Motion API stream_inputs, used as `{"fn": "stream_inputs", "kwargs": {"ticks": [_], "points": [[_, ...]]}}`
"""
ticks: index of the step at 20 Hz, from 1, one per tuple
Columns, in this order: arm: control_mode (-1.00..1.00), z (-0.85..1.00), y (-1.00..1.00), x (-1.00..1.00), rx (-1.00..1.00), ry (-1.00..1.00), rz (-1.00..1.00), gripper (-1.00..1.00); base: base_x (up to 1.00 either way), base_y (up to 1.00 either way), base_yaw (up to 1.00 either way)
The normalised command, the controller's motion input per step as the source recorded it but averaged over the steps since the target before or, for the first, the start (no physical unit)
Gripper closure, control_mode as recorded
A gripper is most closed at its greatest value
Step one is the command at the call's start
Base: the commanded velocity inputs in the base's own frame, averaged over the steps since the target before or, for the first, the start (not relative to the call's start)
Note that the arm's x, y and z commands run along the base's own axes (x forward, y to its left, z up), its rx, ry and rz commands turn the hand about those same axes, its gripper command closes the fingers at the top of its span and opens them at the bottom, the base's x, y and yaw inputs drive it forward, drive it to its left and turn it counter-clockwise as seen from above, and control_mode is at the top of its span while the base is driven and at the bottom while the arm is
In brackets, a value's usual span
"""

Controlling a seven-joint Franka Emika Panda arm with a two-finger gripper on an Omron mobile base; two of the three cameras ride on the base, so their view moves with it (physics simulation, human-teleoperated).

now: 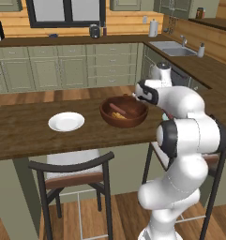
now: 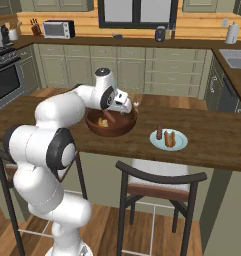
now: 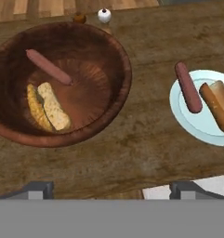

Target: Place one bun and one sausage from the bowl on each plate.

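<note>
One bowl [image 3: 62, 83] sits on the wooden counter [image 3: 146, 153], holding one sausage [image 3: 48, 66] and one split bun [image 3: 53, 106]. Two plates: the blue-rimmed plate [image 3: 197, 123] right of the bowl carries one sausage and one bun; the white plate [image 1: 66, 122] lies bare. The gripper [image 3: 111, 188] hangs above, fingers spread, holding nothing. Green cabinets line the kitchen.

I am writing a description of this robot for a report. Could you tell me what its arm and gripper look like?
The arm is built from thick, rounded, glossy white segments, joined by dark grey to black rings at the joints. No cables or markings are visible on it. The gripper has two small, blocky fingertips, dark grey with lighter grey faces, seen in the hand view.
</note>
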Motion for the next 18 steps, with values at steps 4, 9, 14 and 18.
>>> {"fn": "stream_inputs", "kwargs": {"ticks": [4, 9, 14, 18], "points": [[-1.0, -0.07, 0.94, 0.37, 0.31, 0.2, 0.3, -1.0, 0.0, 0.0, 0.0], [-1.0, -0.4, 0.26, 0.33, 0.11, 0.06, 0.14, -1.0, 0.0, 0.0, 0.0], [-1.0, -0.39, 0.03, 0.83, -0.06, 0.06, 0.01, -1.0, 0.0, 0.0, 0.0], [-1.0, -0.4, 0.0, 0.53, 0.0, 0.2, 0.09, -1.0, 0.0, 0.0, 0.0]]}}
